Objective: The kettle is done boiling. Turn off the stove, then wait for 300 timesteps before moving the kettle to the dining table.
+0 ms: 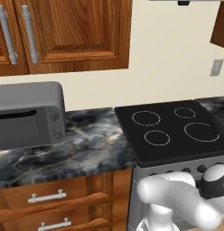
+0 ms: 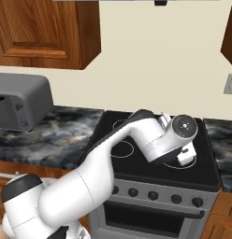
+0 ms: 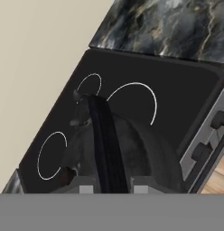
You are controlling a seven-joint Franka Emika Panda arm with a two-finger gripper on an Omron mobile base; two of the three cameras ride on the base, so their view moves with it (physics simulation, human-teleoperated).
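The kettle [image 3: 132, 153] is dark grey and rounded, and it sits close under the hand camera. Its black arched handle [image 3: 102, 131] runs up between my fingertips. My gripper [image 3: 113, 189] is shut on that handle. Below it lies the stove [image 3: 132, 76], black glass with thin white burner rings, also seen from the base as the stove [image 1: 177, 131] and the stove [image 2: 132, 163]. In the right base view my white wrist [image 2: 183, 128] hangs over the right front burner and hides the kettle. I cannot tell whether the kettle rests on the glass. The dining table is out of view.
A grey microwave [image 1: 28, 117] stands on the marbled counter [image 1: 91, 144] left of the stove. Wood cabinets [image 1: 64, 31] hang above. A row of black knobs [image 2: 155, 195] lines the oven front. More marbled counter [image 2: 223, 144] lies right of the stove.
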